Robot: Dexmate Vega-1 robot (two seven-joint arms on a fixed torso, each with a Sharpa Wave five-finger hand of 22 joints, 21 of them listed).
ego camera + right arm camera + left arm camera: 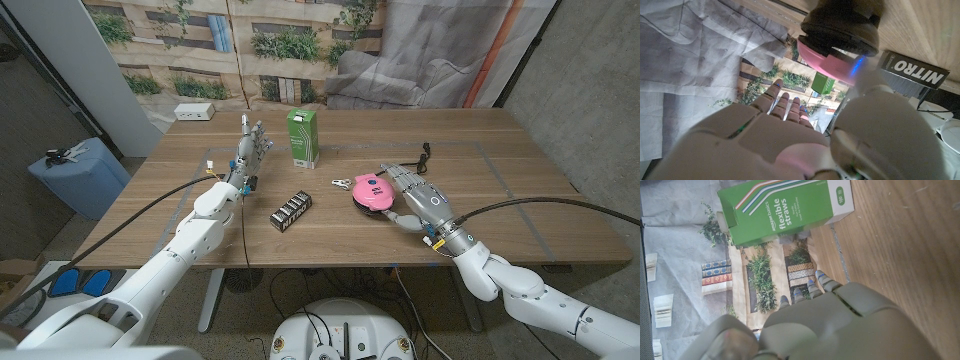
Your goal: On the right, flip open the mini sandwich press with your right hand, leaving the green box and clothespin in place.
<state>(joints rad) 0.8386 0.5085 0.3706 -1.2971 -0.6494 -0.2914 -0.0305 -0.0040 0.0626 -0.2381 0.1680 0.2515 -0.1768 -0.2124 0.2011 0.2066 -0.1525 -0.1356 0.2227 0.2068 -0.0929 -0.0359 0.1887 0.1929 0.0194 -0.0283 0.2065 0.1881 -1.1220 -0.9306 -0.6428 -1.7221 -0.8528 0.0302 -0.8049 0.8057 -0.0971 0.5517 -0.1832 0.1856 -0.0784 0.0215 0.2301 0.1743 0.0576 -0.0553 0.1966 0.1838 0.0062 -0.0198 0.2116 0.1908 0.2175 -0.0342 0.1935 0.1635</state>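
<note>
The pink mini sandwich press (370,191) sits right of the table's middle with its lid partly raised off the black base (840,22). My right hand (415,196) stands just right of it with its fingers spread along the press's far side and nothing in its grasp. Its thumb (866,85) reaches to the pink lid's edge (832,59); whether it touches I cannot tell. The green straw box (302,137) stands upright behind the middle, and the clothespin (341,184) lies just left of the press. My left hand (250,150) stands left of the green box (785,210), fingers apart, empty.
A black NITRO box (291,211) lies in front of the green box, left of the press. A black cable (425,153) lies behind my right hand. A white power strip (194,112) sits at the far left corner. A blue bin (75,172) stands beside the table.
</note>
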